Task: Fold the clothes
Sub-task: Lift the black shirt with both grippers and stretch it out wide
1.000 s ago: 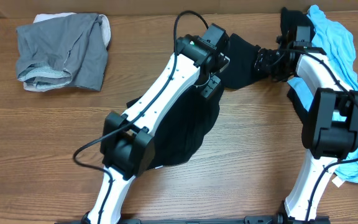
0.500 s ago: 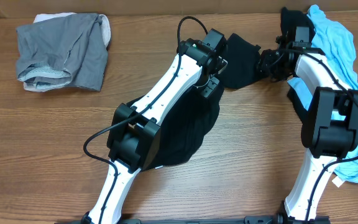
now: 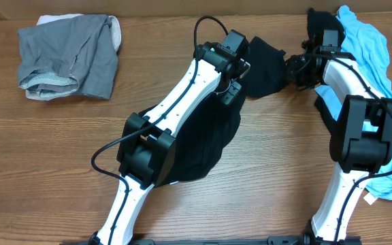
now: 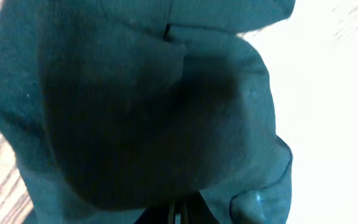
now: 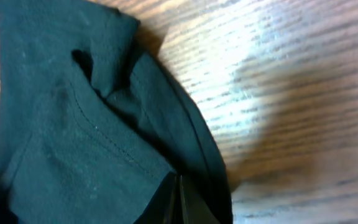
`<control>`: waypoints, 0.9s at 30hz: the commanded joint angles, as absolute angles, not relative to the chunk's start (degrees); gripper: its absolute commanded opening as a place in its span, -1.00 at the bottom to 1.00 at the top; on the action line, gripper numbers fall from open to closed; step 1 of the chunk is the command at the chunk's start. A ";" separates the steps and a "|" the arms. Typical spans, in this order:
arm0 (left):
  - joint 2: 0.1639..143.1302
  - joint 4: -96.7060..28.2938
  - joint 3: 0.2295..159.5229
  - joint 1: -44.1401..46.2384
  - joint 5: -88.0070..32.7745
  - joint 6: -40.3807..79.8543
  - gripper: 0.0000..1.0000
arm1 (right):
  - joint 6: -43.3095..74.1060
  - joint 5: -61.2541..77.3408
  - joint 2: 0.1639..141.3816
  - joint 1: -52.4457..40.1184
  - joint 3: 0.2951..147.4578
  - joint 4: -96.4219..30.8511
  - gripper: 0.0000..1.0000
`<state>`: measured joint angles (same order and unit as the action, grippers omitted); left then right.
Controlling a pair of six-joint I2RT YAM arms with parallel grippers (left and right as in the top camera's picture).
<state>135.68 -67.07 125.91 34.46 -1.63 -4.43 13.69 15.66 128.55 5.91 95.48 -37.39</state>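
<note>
A black T-shirt (image 3: 213,139) lies mid-table, mostly under my left arm, with one end bunched up at the far side (image 3: 267,64). My left gripper (image 3: 245,60) is shut on that bunched end from the left. In the left wrist view the dark cloth (image 4: 142,106) covers the left and middle of the frame and the gripper (image 4: 178,214) is pressed shut at the bottom edge. My right gripper (image 3: 289,69) is shut on the same end from the right. In the right wrist view a stitched hem of the shirt (image 5: 92,130) runs to the closed gripper (image 5: 178,202).
A grey garment (image 3: 70,58) lies crumpled at the far left. A light-blue garment (image 3: 371,51) is heaped along the right side under my right arm, with another dark cloth (image 3: 316,24) at its far end. Bare wooden table (image 3: 46,163) lies front left.
Both grippers have closed on the bunched far end of the black T-shirt. The left arm's elbow has shifted a little to the right.
</note>
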 commanded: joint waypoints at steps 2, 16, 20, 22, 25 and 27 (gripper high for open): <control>134.19 -71.31 133.10 33.21 0.84 -4.25 -0.92 | 13.47 15.55 124.27 6.50 98.06 -40.36 -0.92; 124.42 -91.96 163.87 24.03 9.91 -4.27 -0.92 | 10.74 15.53 105.82 14.94 116.95 -73.56 -0.92; 120.60 -93.43 164.13 19.05 14.17 -4.27 -0.92 | 8.67 15.59 103.35 17.26 121.67 -80.55 -0.92; 119.11 -93.43 164.11 16.73 13.93 -4.23 -0.92 | 7.38 15.73 102.48 17.56 123.13 -83.11 -0.92; 116.49 -93.36 164.11 13.17 13.98 -4.21 -0.92 | 6.04 15.77 100.31 17.54 124.64 -86.08 -0.92; 114.91 -93.25 164.13 11.81 13.98 -4.21 -0.92 | 5.93 15.79 98.91 17.54 125.19 -86.91 -0.92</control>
<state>118.32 -93.49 163.46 13.65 12.27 -4.43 7.90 15.68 102.19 17.52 122.58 -86.56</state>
